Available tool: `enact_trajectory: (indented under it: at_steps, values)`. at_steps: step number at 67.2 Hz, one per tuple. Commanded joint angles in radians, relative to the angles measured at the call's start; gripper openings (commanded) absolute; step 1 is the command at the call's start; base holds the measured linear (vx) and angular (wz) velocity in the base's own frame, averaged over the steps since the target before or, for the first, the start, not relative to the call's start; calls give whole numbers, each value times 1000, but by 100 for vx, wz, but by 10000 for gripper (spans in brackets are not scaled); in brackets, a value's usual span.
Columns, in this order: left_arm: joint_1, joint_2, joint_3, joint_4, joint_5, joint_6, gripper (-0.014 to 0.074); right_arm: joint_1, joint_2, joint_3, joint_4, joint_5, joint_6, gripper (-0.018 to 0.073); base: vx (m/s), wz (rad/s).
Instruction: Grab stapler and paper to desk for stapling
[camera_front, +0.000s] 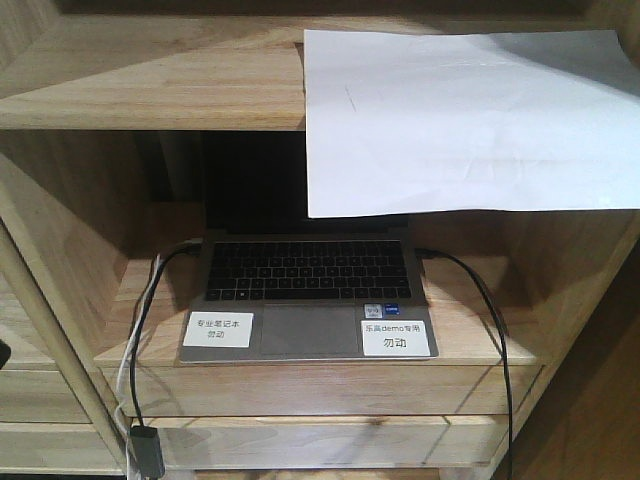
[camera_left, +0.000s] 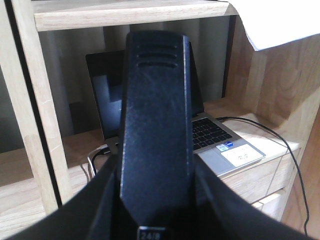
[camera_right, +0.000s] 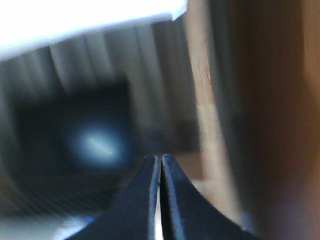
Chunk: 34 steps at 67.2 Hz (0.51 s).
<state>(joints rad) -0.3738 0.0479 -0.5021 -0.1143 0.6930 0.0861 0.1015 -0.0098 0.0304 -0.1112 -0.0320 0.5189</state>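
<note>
Two items, one secured: left jaws clamp stapler (camera_left: 155, 115); right jaws pressed together, empty. Paper (camera_front: 460, 120) droops off upper shelf (camera_front: 150, 90) over laptop (camera_front: 300, 270). Step: fetching paper. Next, likely: right jaws open, pinch hanging edge.

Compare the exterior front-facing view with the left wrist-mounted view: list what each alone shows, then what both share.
Only the front-facing view shows the left white label, the grey adapter at lower left, and nearly the whole paper. Only the left wrist view shows the stapler, gripped in the left end effector. Both show the laptop open in the shelving unit, its black cable on the right, and the paper overhanging the upper shelf.
</note>
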Motion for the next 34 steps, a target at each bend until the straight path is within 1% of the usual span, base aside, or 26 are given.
enact_trajectory:
  at_steps: [1, 6, 9, 14, 20, 23, 24, 28, 34]
  values:
    - [-2, 15, -27, -15, -124, -1, -6, -4, -9, 21, -76, -112, 267, -9, 0, 0]
    - [-2, 15, -27, -15, -124, -1, -6, -4, -4, 21, -114, -103, 422, -8, 0, 0]
    - [-2, 15, -27, -15, -124, -1, -6, -4, 13, 21, -133, -105, 535, -4, 0, 0]
    - [-2, 15, -27, -15, -124, -1, -6, -4, 61, 21, -181, -141, 645, 12, 0, 0]
    - [-2, 15, -27, -15, -124, -1, -6, 9, 165, 19, -268, -285, 772, 64, 0, 0]
    - [-2, 15, -27, -15, -124, -1, -6, 26, 225, 18, -313, -372, 823, 95, 0, 0]
    - [-2, 15, -27, -15, -124, -1, -6, 30, 247, 18, -321, -420, 842, 106, 0, 0]
    - [-2, 15, -27, -15, -124, -1, -6, 45, 354, 18, -346, -567, 878, 164, 0, 0]
    - [-2, 15, -27, -15, -124, -1, -6, 44, 520, 18, -342, -791, 890, 263, 0, 0]
